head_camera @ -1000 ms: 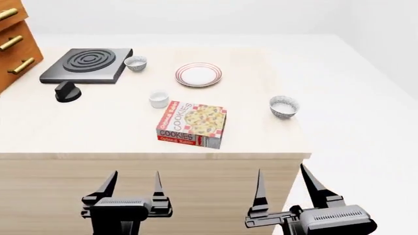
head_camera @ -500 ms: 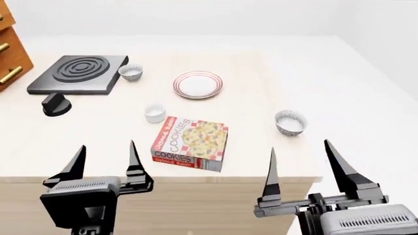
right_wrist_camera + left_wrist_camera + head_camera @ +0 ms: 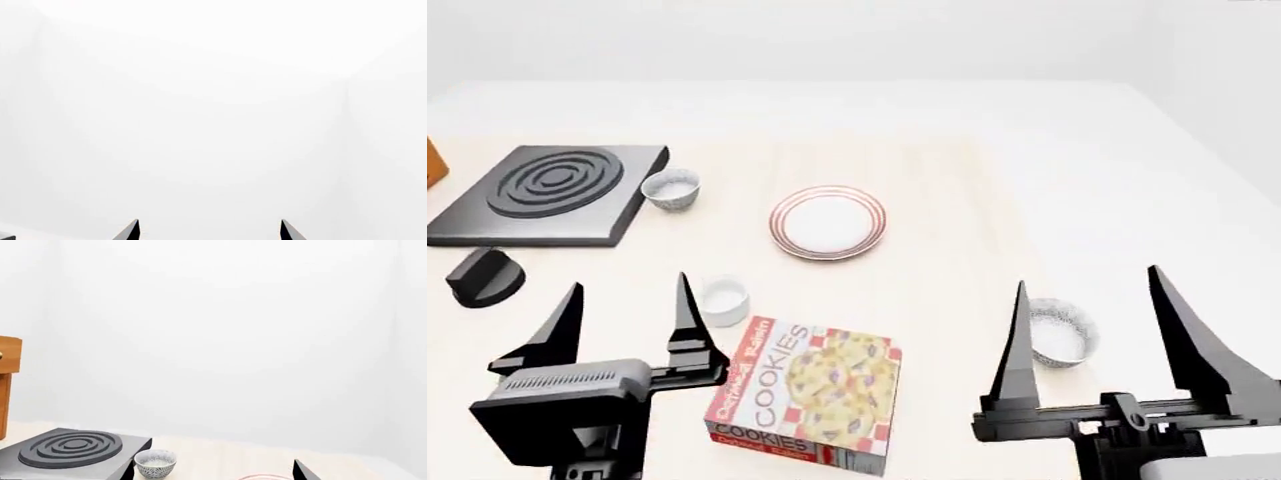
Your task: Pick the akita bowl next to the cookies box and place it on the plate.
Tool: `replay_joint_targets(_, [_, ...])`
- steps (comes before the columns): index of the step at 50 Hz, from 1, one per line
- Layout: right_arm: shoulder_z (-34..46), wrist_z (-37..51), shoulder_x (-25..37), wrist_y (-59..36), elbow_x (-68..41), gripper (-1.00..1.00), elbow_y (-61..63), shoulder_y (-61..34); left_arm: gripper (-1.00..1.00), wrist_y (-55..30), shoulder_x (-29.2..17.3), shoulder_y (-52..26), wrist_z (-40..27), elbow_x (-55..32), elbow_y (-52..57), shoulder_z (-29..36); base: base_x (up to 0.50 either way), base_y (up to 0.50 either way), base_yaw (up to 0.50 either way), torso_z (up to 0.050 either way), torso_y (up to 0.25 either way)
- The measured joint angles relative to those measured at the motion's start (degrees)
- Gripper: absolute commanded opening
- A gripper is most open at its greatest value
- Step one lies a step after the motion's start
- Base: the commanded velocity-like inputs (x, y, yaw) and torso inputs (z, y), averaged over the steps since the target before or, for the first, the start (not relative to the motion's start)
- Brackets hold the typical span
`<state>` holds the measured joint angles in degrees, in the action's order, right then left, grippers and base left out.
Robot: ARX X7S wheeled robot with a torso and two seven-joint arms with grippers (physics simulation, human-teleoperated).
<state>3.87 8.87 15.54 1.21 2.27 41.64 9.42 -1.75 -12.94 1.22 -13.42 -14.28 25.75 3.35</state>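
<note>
Pale table (image 3: 961, 200), end effectors agape, empty.

Speckled grey akita bowl (image 3: 1060, 333), red-ringed white plate (image 3: 827, 222).

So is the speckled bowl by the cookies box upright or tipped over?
Upright. In the head view the bowl sits on the table with its round rim facing up and its pale inside showing, right of the cookies box.

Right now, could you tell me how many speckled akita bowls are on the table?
2. One akita bowl sits right of the cookies box, between the right gripper's fingertips in the head view; the other bowl stands beside the stove burner.
</note>
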Motion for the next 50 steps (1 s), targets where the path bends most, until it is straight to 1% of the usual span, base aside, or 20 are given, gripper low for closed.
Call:
replay_joint_targets(19, [-0.46,0.65,0.80,-0.61,-0.52,1.00,1.87,1.07,1.00,1.00,-0.66,0.32,-0.55,0.11,-0.44,0.34,0.48,0.00,0.00,0.000,0.001])
replay_joint_targets(36, [-0.24,0.90,1.29,-2.08,-1.40,1.00,1.59,0.65,1.00,1.32,-1.19,0.15,-0.94,0.07,-0.93,0.88,0.00,0.00,0.00,0.000,0.000])
replay_joint_targets(41, [-0.27,1.00,1.51,-1.15,-1.62,1.00,1.52,0.96,1.00,1.43,-1.32,0.20,-1.05,0.09,-1.00,1.06,0.37,0.00,0.00,0.000,0.000])
replay_joint_targets(45, [-0.52,1.19,1.65,-1.07,-1.92,1.00,1.62,0.96,1.00,1.51,-1.43,0.07,-1.14,0.03,-1.13,1.17,0.00,0.00,0.00,0.000,0.000])
replay_joint_targets(50, [-1.64,1.38,2.19,-3.77,-2.48,1.00,4.12,0.89,1.00,1.58,-1.54,0.05,-1.10,-0.11,-1.40,1.47,0.00,0.00,0.00,0.000,0.000])
